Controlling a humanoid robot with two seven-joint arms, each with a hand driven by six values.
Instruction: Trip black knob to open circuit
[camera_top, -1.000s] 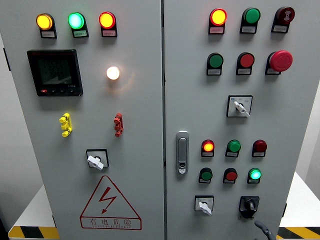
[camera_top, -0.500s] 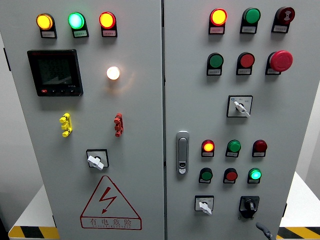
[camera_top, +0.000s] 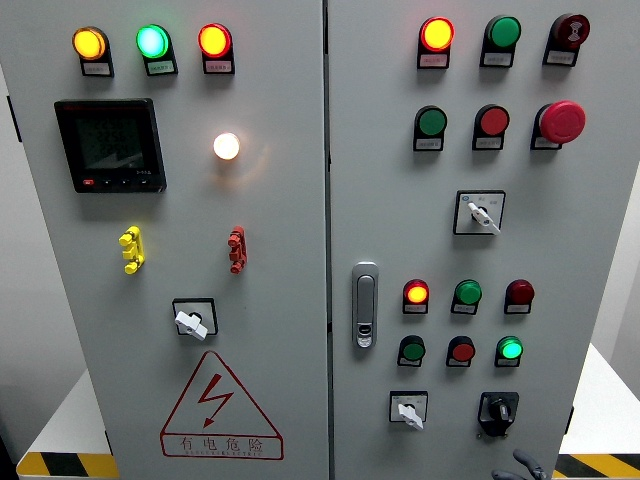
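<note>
Black and moulded, the black knob (camera_top: 498, 409) sits at the lower right of the right-hand door (camera_top: 400, 200) of a grey cabinet, on a dark square base plate. Directly below it, at the bottom edge of the view, only the dark grey tips of the right robot hand (camera_top: 520, 466) show; they lie near the knob but apart from it, and it cannot be told whether the fingers are spread or curled. The left robot hand is out of view.

The black knob is a rotary type with a raised grip bar standing roughly upright and a small pale mark at its centre. Just to its left is a white-lever selector switch (camera_top: 408, 410) on a square plate.

Above these, 2 rows of 3 round caps appear: the upper row has a lit red lamp (camera_top: 416, 293), a green cap and a dark red cap; the lower row has a green cap, a red cap and a lit green lamp (camera_top: 511, 349). A metallic door latch (camera_top: 365, 305) with a rounded oblong shape is fitted at the door's left edge. The cabinet surface is smooth, matte painted sheet metal. The left-hand door carries a red triangular warning label (camera_top: 220, 405) with a lightning bolt.
</note>
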